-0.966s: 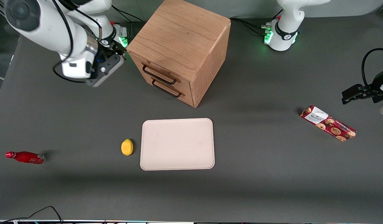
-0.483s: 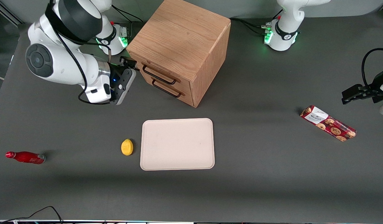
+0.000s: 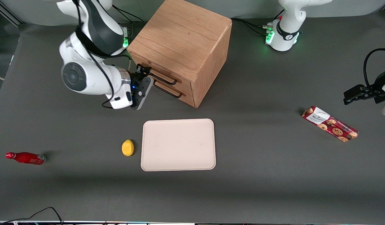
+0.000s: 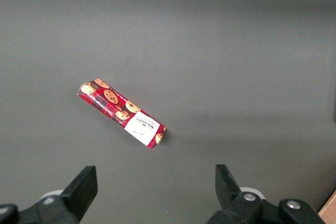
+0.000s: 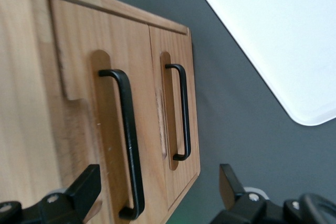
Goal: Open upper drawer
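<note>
The gripper [image 3: 145, 69] is hovering with its fingers [image 5: 85, 187] spread wide and holding nothing, directly in front of the cabinet [image 3: 183, 40], which is standing near the tabletop's edge where the arm bases are mounted. The upper drawer [image 5: 97, 124] is sitting shut above the lower drawer [image 5: 176, 114], and its black bar handle [image 5: 127, 140] is lying just ahead of the open fingers, not yet between them. The handle's long axis is running across the drawer front, so the coming move appears to require advancing straight toward the front until the bar is sitting between the fingers, crosswise to the gap.
</note>
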Controlling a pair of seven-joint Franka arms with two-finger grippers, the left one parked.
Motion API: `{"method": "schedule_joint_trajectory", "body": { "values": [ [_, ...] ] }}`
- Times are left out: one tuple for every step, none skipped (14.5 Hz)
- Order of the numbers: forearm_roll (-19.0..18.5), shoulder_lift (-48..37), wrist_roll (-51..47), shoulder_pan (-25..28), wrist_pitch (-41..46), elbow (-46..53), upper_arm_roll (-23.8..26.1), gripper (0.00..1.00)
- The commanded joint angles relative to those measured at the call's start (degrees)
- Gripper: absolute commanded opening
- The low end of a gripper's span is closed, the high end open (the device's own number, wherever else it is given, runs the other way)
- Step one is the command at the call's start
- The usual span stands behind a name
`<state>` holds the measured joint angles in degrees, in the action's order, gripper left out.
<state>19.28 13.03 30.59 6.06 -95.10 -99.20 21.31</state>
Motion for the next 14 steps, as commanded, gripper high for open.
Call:
{"method": "schedule_joint_trajectory", "body": {
  "values": [
    [1.8,-1.3,0.4,-0.2,-1.8,-3.3,0.0,1.00],
    [1.9,-1.3,-0.3,-0.2,-1.9,-3.4,0.0,1.00],
    [2.9,-1.4,-1.1,-0.1,-1.8,-3.5,0.3,1.00],
    [3.9,-1.6,-2.4,-0.2,-1.8,-4.4,0.4,1.00],
    [5.1,-2.0,-3.6,-0.2,-2.0,-5.7,0.4,1.00],
    [5.3,-2.3,-3.6,-0.2,-2.6,-6.9,0.4,1.00],
    [5.4,-2.9,-3.6,-0.1,-3.2,-8.0,0.4,1.00],
    [5.3,-3.3,-3.7,-0.1,-3.8,-8.9,0.4,1.00],
    [5.4,-3.5,-3.7,-0.1,-4.1,-9.8,0.5,1.00],
    [5.5,-3.5,-4.0,-0.2,-4.3,-10.4,0.4,1.00],
    [5.5,-3.6,-4.1,-0.2,-4.9,-10.8,0.4,1.00],
    [5.5,-3.6,-4.4,-0.2,-5.5,-11.4,0.5,1.00],
    [5.5,-3.6,-4.6,-0.1,-6.2,-11.5,0.5,1.00],
    [5.5,-3.5,-4.6,0.0,-6.6,-11.5,0.5,1.00]
  ]
}}
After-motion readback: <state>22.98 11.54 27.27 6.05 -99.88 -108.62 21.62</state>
